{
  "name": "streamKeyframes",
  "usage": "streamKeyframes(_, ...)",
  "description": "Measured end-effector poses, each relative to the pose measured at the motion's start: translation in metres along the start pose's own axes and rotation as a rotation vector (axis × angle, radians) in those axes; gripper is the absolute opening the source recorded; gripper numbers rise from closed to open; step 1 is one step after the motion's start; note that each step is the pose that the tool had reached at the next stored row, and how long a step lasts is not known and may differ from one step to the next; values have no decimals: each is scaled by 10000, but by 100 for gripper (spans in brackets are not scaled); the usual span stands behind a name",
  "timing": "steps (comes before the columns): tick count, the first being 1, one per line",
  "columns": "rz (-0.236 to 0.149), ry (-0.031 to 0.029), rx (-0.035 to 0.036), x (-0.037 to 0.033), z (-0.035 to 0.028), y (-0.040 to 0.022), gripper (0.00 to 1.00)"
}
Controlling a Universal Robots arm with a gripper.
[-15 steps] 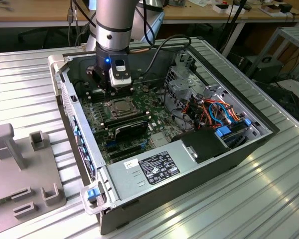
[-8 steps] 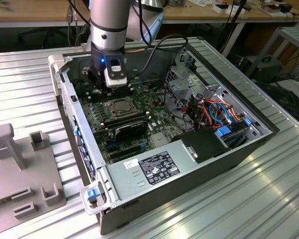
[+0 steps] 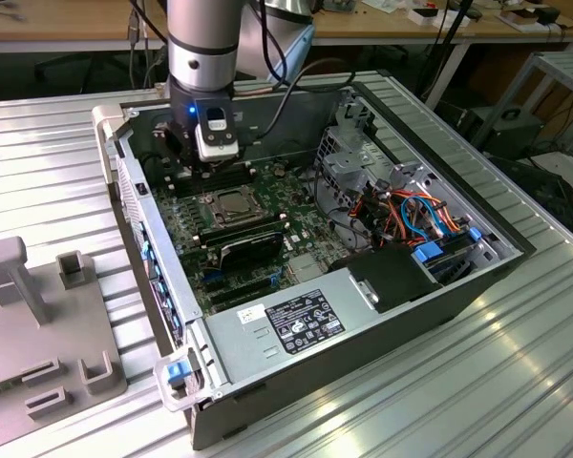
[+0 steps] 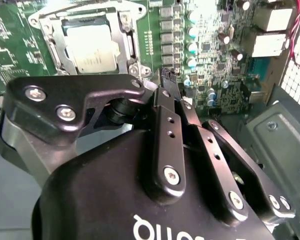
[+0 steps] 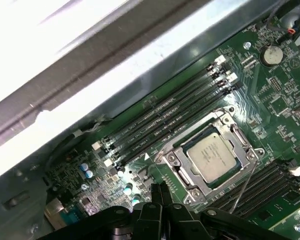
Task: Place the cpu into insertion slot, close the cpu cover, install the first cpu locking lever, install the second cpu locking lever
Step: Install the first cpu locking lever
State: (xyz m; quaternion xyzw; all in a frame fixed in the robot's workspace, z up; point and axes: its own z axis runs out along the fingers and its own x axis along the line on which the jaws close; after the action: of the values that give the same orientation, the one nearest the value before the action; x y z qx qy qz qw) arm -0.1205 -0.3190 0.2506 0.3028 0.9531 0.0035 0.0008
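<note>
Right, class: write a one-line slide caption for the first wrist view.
Silvery-grey square cpu seated under its closed metal cpu cover, black end effector poised beside the socket.

From where I sit, the gripper [image 4: 166, 82] body blocks my sight of the board beneath it in the second wrist view, and the cpu cover [image 4: 124, 35] runs off that picture's edge. In the exterior view the arm hides the board behind the cpu [image 3: 233, 202], and I can't make out the locking levers there. The insertion slot lies unseen under the chip.
</note>
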Motion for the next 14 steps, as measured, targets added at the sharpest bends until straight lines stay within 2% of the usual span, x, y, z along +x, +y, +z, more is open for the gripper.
streamKeyframes(3,-24,20,-28,35,1,6,11)
streamKeyframes(5,-87,39,-54,87,8,-6,11)
streamKeyframes(9,-220,45,-61,118,20,40,11)
streamKeyframes(12,-244,46,-61,96,27,90,11)
streamKeyframes(14,-246,46,-61,41,33,139,11)
